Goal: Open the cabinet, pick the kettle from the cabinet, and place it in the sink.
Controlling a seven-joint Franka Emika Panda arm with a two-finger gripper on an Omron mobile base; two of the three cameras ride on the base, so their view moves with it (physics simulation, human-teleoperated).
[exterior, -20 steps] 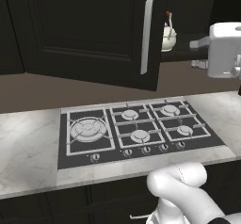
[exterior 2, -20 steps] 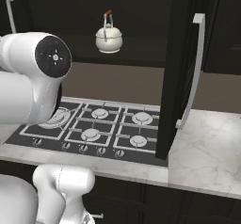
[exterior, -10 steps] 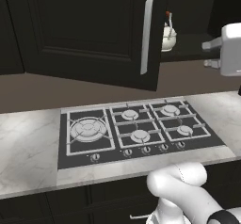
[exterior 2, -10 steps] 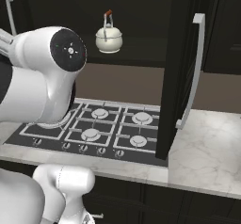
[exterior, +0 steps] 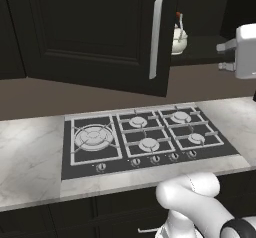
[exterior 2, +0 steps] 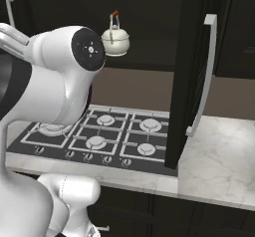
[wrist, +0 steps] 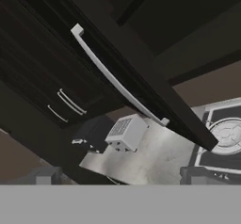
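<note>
Change: arm's white wrist block (exterior: 246, 51) now sits further toward the right edge of the left base view than a second ago; in the right base view the big white joint (exterior 2: 64, 79) has swung in to cover more of the left side. Cabinet door, kettle and hob lie as before.
Cabinet: black-brown cabinet (exterior: 95, 32) above the table, its door swung open; left base view shows the door's panelled face and long silver bar handle (exterior: 156, 38), right base view shows the door edge-on (exterior 2: 185, 71) with the handle beside it.
Cabinet contents: kettle (exterior 2: 115, 40) stands upright on the cabinet shelf, cream-white, wire handle with a reddish-brown bar on top. Left base view shows just a sliver of it (exterior: 179, 37) past the door's edge; right base view shows it whole.
Table: white marble table (exterior 2: 219, 161) carrying a black gas hob (exterior: 145, 139), which lies at the middle of the table near its front edge, below the open cabinet.
Hand view: looks along the open door's underside and its bar handle (wrist: 115, 79); a small white toaster-like box (wrist: 126, 132) on a grey surface; part of the hob at the right edge.
End effector: fingertips (wrist: 43, 177) stand far apart at the bottom of the hand view, jaws wide, nothing between them.
</note>
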